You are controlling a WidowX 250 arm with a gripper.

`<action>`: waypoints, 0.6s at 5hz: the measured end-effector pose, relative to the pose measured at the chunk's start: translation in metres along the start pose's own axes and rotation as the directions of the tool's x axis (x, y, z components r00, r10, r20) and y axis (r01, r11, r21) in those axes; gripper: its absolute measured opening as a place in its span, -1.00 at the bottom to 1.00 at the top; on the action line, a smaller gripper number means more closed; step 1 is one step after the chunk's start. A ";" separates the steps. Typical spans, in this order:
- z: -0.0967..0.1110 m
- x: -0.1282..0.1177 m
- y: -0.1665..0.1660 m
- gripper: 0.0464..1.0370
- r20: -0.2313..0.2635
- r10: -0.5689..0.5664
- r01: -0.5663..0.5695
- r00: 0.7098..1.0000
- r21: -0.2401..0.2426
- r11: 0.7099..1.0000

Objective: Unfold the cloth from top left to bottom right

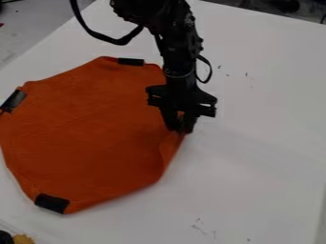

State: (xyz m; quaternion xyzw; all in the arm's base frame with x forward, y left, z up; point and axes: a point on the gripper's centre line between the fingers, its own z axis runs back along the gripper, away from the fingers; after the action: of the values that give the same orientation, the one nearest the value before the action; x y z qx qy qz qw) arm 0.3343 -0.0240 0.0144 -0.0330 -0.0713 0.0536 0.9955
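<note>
The black gripper (pixel 181 129) points down at the right-hand corner of the orange cloth (pixel 96 138), its lower end against or just over the cloth's edge. Whether it holds the fabric I cannot tell. The cloth lies spread over the left half of the table, with black patches at its top edge, left corner and bottom corner. Below the gripper, the right edge bends into a narrow fold that runs down toward the lower left. The gripper hides the part of the cloth directly behind it.
The white table (pixel 261 157) extends to the right of and below the cloth. The arm comes in from the top edge, with a black cable looping at its left. A yellowish object (pixel 23 239) and a dark one sit at the bottom left corner.
</note>
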 end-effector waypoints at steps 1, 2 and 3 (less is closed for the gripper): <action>0.002 -0.002 -0.032 0.60 0.002 -0.008 0.008 1.000 -0.013 1.000; 0.007 -0.002 -0.044 0.94 0.004 0.025 -0.025 1.000 0.028 0.999; 0.019 -0.004 -0.056 0.94 0.036 0.034 -0.036 0.999 0.062 0.997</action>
State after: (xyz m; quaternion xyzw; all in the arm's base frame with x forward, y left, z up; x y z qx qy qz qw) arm 0.3333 -0.0788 0.0370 -0.0021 -0.0866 0.0739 0.9935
